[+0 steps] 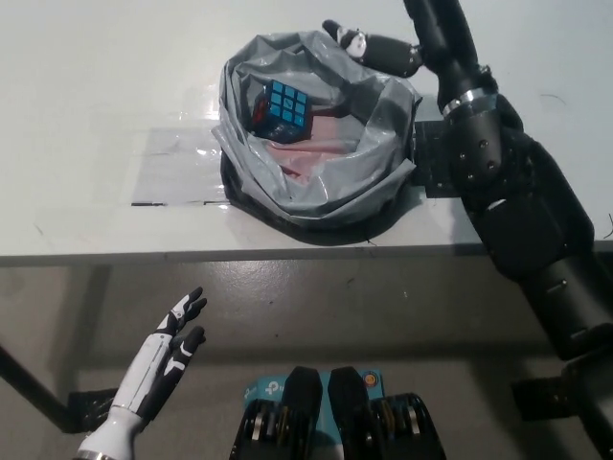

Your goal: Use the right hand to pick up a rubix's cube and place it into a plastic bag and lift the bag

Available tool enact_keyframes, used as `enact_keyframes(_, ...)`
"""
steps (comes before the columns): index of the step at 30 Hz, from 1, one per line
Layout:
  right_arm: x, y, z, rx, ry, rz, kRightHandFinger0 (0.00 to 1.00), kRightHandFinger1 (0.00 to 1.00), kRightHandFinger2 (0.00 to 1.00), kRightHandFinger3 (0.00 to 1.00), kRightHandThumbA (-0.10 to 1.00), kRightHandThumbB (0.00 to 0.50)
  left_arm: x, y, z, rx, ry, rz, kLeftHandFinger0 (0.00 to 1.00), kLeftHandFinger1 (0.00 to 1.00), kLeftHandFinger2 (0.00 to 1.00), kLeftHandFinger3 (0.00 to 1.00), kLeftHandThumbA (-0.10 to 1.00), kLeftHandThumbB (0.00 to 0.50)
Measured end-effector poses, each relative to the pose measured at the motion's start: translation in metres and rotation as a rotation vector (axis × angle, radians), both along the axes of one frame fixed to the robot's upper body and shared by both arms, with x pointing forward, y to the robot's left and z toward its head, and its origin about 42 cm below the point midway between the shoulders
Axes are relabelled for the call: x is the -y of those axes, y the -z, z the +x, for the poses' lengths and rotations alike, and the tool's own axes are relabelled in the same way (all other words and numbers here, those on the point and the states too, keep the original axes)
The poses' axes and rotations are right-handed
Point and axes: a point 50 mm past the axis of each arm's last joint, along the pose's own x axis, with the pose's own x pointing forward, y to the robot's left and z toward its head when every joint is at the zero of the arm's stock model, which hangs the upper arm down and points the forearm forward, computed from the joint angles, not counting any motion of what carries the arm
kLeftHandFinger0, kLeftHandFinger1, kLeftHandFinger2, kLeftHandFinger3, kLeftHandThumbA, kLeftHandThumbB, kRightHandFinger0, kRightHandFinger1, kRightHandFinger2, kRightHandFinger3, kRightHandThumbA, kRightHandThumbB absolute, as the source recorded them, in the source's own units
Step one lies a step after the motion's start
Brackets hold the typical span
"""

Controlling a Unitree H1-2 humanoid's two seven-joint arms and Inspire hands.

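The rubix's cube [283, 108], blue face up, lies loose inside the open grey plastic bag [350, 182] on the white table [96, 96]. My black right hand [383, 46] is above the bag's far right rim, off the cube, with nothing in it and its thumb pointing left. Part of the hand runs out of the picture's top edge. My white left hand [163, 359] rests open below the table's front edge at the lower left.
A clear plastic sheet [177, 168] lies flat on the table left of the bag. A black mat [436, 153] shows under the bag's right side. The table's front edge [192, 257] crosses the picture, with floor below it.
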Motion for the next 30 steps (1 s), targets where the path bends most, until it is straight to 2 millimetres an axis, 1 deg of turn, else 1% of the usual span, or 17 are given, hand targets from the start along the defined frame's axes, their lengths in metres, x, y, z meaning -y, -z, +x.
enact_keyframes(2,0.0,0.007,0.002,-0.022,0.01,-0.023,1.0,1.0,1.0,1.0,0.94,0.5,0.0,0.0,0.0,0.0,0.0,0.0,0.79,1.0,1.0,1.0,1.0,0.164)
enact_keyframes(4,0.001,0.014,0.004,-0.043,0.02,-0.042,1.0,1.0,1.0,1.0,0.94,0.5,0.0,0.0,0.0,0.0,0.0,-0.001,0.8,0.99,1.0,1.0,1.0,0.155)
enact_keyframes(6,0.0,0.021,0.006,-0.071,0.033,-0.061,1.0,1.0,1.0,1.0,0.91,0.5,0.0,0.0,0.0,0.0,0.0,0.0,0.8,0.99,1.0,1.0,1.0,0.137)
enact_keyframes(8,-0.003,0.026,0.006,-0.087,0.037,-0.072,1.0,1.0,1.0,1.0,0.89,0.5,0.0,0.0,0.0,0.0,0.0,0.0,0.8,0.99,1.0,1.0,1.0,0.143)
enact_keyframes(10,-0.007,0.031,0.006,-0.11,0.043,-0.08,1.0,1.0,1.0,1.0,0.91,0.5,0.0,0.0,0.0,0.0,0.0,0.0,0.8,1.0,1.0,1.0,1.0,0.16)
enact_keyframes(12,-0.011,0.038,0.006,-0.134,0.046,-0.088,1.0,1.0,1.0,1.0,0.93,0.5,0.0,0.0,0.0,0.0,0.0,0.0,0.78,0.98,1.0,1.0,1.0,0.164)
enact_keyframes(13,-0.013,0.04,0.006,-0.146,0.048,-0.092,1.0,1.0,1.0,1.0,0.93,0.5,0.0,0.0,0.0,0.0,0.0,0.0,0.78,0.98,1.0,1.0,1.0,0.155)
enact_keyframes(16,-0.02,0.053,0.006,-0.197,0.057,-0.117,1.0,1.0,1.0,1.0,0.91,0.5,0.0,0.0,0.0,0.002,0.001,0.0,0.78,0.97,1.0,1.0,1.0,0.157)
enact_keyframes(17,-0.02,0.055,0.006,-0.203,0.059,-0.121,1.0,1.0,1.0,1.0,0.88,0.494,0.0,0.0,0.0,0.002,0.001,0.0,0.78,0.97,1.0,1.0,1.0,0.154)
enact_keyframes(18,-0.021,0.061,0.007,-0.226,0.069,-0.137,1.0,1.0,1.0,1.0,0.85,0.493,0.0,0.0,0.0,0.002,0.001,0.001,0.78,0.97,1.0,1.0,1.0,0.153)
enact_keyframes(19,-0.021,0.065,0.007,-0.241,0.079,-0.149,1.0,1.0,1.0,1.0,0.84,0.493,0.0,0.0,0.0,0.001,0.001,0.0,0.77,0.97,1.0,1.0,1.0,0.153)
enact_keyframes(21,-0.021,0.069,0.008,-0.256,0.09,-0.162,1.0,1.0,1.0,1.0,0.77,0.499,0.0,0.0,0.0,0.002,0.001,0.0,0.79,0.97,1.0,1.0,1.0,0.165)
enact_keyframes(22,-0.02,0.071,0.008,-0.268,0.102,-0.173,1.0,1.0,1.0,1.0,0.76,0.498,0.0,0.0,0.0,0.002,0.001,0.0,0.79,0.97,1.0,1.0,1.0,0.164)
enact_keyframes(24,-0.02,0.073,0.008,-0.275,0.118,-0.188,1.0,1.0,1.0,1.0,0.64,0.493,0.0,0.0,0.0,0.002,0.001,0.0,0.77,0.96,1.0,1.0,1.0,0.156)
enact_keyframes(25,-0.02,0.075,0.008,-0.279,0.134,-0.203,1.0,1.0,1.0,1.0,0.62,0.496,0.0,0.0,0.0,0.002,0.001,0.0,0.76,0.96,1.0,1.0,1.0,0.156)
enact_keyframes(30,-0.018,0.083,0.008,-0.288,0.243,-0.284,1.0,1.0,1.0,1.0,0.55,0.466,0.0,0.0,0.0,0.003,0.002,0.0,0.75,0.95,1.0,1.0,1.0,0.149)
